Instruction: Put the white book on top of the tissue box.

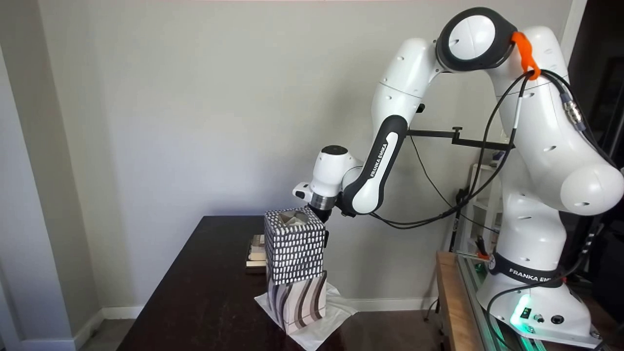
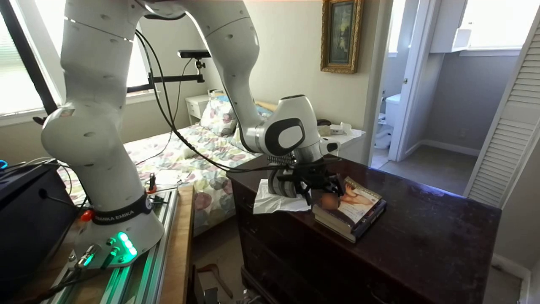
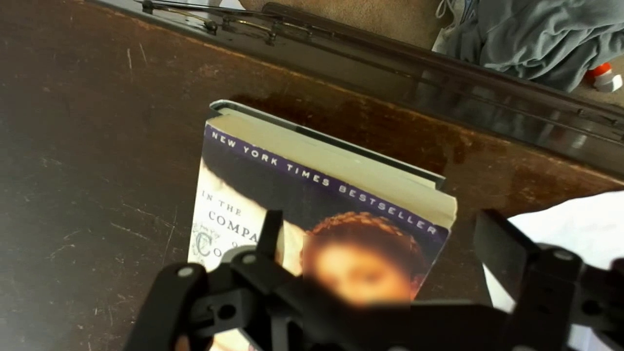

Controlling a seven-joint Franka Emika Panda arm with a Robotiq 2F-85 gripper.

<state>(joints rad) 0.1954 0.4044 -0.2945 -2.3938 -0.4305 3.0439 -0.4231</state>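
Our tool (image 3: 380,229) is wide above the top book (image 3: 302,200), mid-frame in the wrist view, its frame-left fingertip (image 3: 270,234) overlapping it, so lowering here we might jab it, or, swinging, topple the box (image 1: 296,258), lower-centre in an exterior view.

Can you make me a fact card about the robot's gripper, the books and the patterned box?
Top book: part-white cover, lying on a lower book
Gripper: open, near the books, holding nothing
Tissue box: upright, checks above, wavy stripes below
Under the box: white sheet
Furniture: dark dresser, scratched on top
Book on box: not yet
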